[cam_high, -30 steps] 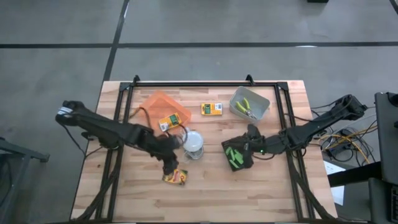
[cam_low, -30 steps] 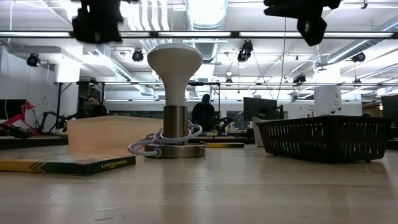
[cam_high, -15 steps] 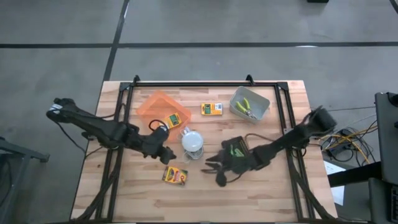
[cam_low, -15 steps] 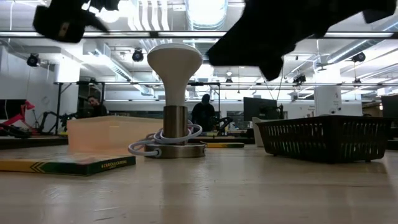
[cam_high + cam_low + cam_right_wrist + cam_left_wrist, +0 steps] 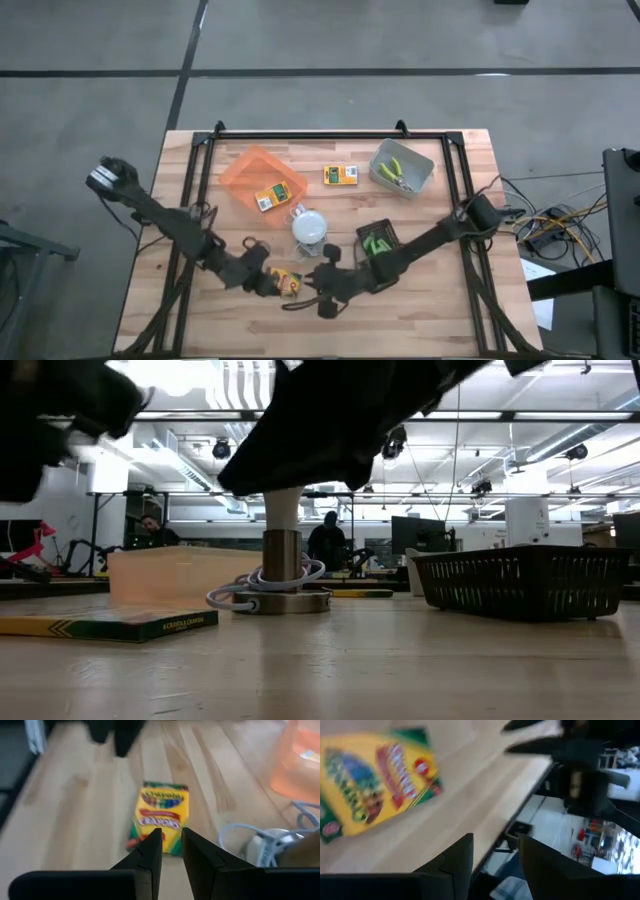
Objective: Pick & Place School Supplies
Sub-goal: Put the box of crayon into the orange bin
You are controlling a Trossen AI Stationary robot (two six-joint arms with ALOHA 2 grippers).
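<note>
A yellow-and-green crayon box (image 5: 284, 284) lies flat on the table near its near edge; it also shows in the low view (image 5: 110, 625). My left gripper (image 5: 261, 281) is just left of it, open, with the box off to one side of its fingers (image 5: 375, 785). My right gripper (image 5: 319, 291) is just right of the box, narrowly open (image 5: 171, 842), with the box (image 5: 160, 817) ahead of its fingertips. A second crayon box (image 5: 273, 195) lies in the orange tray (image 5: 245, 168). A third (image 5: 340, 176) lies flat on the table. Green chunks fill the black tray (image 5: 378, 240).
The white domed object (image 5: 311, 226) on its metal base stands just beyond the two grippers, its cord looped on the table. The grey tray (image 5: 402, 168) at the far right holds yellow-green-handled tools. A black frame runs along the table's edges. People stand far behind in the low view.
My right gripper has swept from the black tray toward the table's left and near edge, ending beside the crayon box. My left gripper drew back from over the box toward the far left, then came down again next to it. The box has stayed where it lay.
</note>
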